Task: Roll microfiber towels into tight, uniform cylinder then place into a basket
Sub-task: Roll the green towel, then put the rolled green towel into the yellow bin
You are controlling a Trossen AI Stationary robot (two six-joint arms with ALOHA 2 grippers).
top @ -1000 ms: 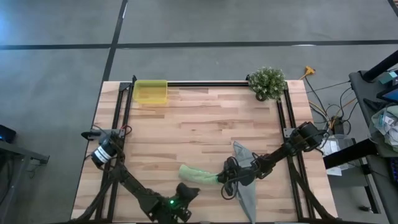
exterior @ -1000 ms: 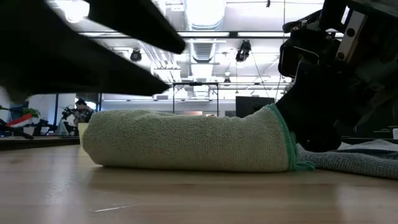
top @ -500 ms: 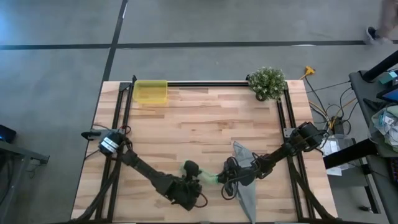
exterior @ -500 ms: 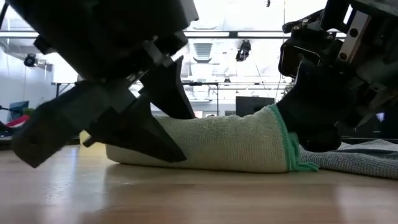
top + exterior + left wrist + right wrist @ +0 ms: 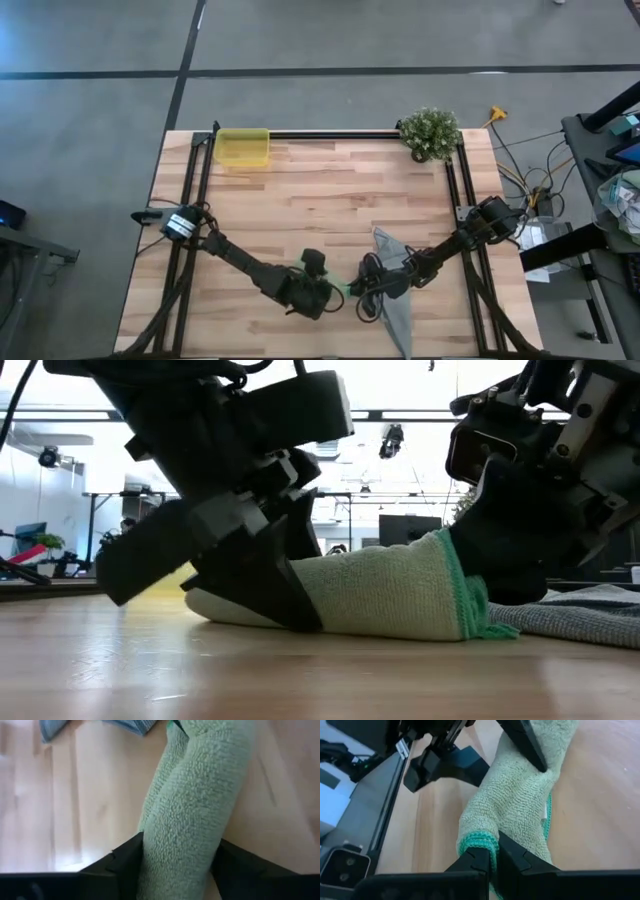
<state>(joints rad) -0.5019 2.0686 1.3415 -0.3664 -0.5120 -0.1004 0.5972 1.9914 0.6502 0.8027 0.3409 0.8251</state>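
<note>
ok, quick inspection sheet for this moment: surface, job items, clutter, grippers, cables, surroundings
Surface: wooden table, bare in the middle.
Job's things: rolled green towel near front edge; grey-blue towel flat beside it; yellow basket at far left corner.
Clutter: potted plant at far right corner.
Grippers: left gripper straddles the roll; right gripper shut on its end.
Cables: bundle off the table's right.
Surroundings: nothing seen on grey floor.

A robotics lab or workshop hall: a pale wooden-plank tabletop [image 5: 320, 190] edged with black metal rails stands on a bare grey concrete floor [image 5: 320, 40]. Loose cables [image 5: 530, 185] trail beside it. Behind, exposed silver ceiling ducts [image 5: 335, 435], strip lights and further workbenches [image 5: 110, 500] fill the room.
</note>
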